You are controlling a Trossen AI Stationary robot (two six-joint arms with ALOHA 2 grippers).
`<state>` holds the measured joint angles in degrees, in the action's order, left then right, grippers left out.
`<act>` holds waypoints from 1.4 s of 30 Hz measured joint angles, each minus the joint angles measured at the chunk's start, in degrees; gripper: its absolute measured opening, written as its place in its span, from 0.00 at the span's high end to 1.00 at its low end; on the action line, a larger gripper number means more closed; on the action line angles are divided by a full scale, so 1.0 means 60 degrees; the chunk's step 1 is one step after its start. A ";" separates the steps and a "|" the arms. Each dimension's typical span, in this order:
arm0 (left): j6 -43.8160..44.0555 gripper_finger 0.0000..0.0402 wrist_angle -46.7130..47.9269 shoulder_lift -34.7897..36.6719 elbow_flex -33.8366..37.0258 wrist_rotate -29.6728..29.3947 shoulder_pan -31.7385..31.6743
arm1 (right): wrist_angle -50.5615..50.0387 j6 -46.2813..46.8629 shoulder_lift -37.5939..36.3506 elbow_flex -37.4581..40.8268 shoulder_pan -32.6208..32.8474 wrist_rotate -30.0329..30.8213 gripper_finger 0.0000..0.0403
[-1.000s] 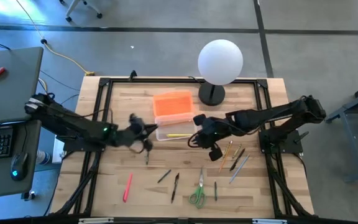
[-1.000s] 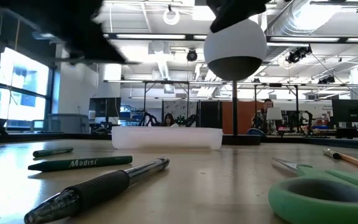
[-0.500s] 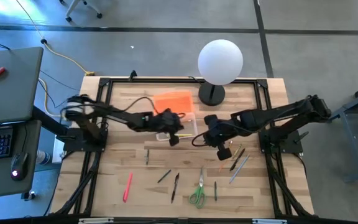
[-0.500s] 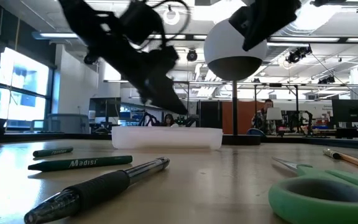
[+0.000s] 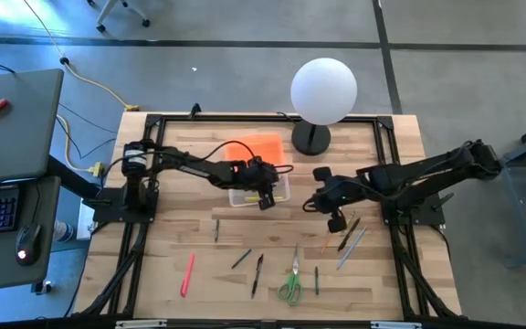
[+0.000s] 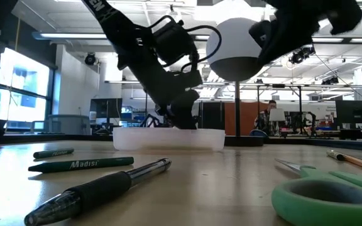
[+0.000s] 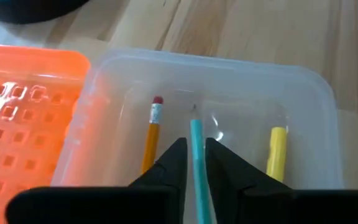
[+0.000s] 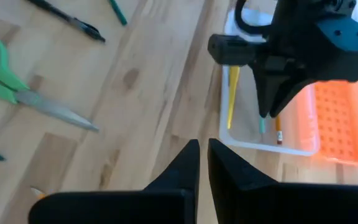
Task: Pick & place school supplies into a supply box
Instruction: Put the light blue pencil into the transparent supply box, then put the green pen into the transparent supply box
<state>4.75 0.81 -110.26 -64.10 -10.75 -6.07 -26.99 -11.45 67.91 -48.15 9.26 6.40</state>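
Observation:
The clear supply box (image 5: 257, 190) sits mid-table, with its orange lid (image 5: 254, 152) on the far side of it. Inside lie an orange pencil with a red eraser (image 7: 151, 134) and a yellow pencil (image 7: 276, 149). My left gripper (image 5: 265, 194) hangs over the box, opening around a teal pencil (image 7: 196, 146). My right gripper (image 5: 334, 216) hovers shut and empty over bare table to the right of the box. Green-handled scissors (image 5: 290, 281), a pink-red marker (image 5: 188, 273) and several pens (image 5: 257, 272) lie flat near the front edge. My left gripper is letting go of the teal pencil between its two fingers (image 7: 174, 163), and the pencil runs along them. Its pointed tip (image 7: 194, 112) sticks out past the fingertips. The fingers slant down from above into the box (image 8: 271, 102). The pencil lies in the box.
A white globe lamp (image 5: 323, 90) stands on its dark base at the far edge, right of the lid. More pencils (image 5: 349, 232) lie beside my right gripper, and a grey one (image 5: 215, 228) lies left of centre. A black frame (image 5: 153, 123) runs round the table's edges.
My left gripper has swept from the table's left-centre toward the right and come down over the supply box. My right gripper has drawn away from the box toward the table's right edge.

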 joint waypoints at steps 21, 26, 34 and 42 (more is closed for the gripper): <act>-0.1005 0.71 0.2676 0.0623 -0.3538 -0.0888 0.0012 | 0.1449 0.0250 -0.0401 0.2067 0.0934 -0.2420 0.97; -0.0756 0.71 0.3896 0.0623 -0.4501 -0.0920 0.0012 | 0.1331 -0.0350 -0.0391 0.2067 0.1256 -0.2802 0.97; -0.0454 0.71 0.4574 0.0619 -0.4801 -0.1338 0.0012 | 0.1593 -0.1850 -0.0387 0.2056 0.1424 -0.1700 0.93; -0.0002 0.71 0.4946 0.0619 -0.4798 -0.1394 0.0012 | 0.2938 -0.2103 -0.0387 0.2056 0.1421 -0.1232 0.91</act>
<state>4.74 30.48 -106.54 -92.88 -19.11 -6.00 -9.37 -24.07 65.58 -35.81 17.78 -0.99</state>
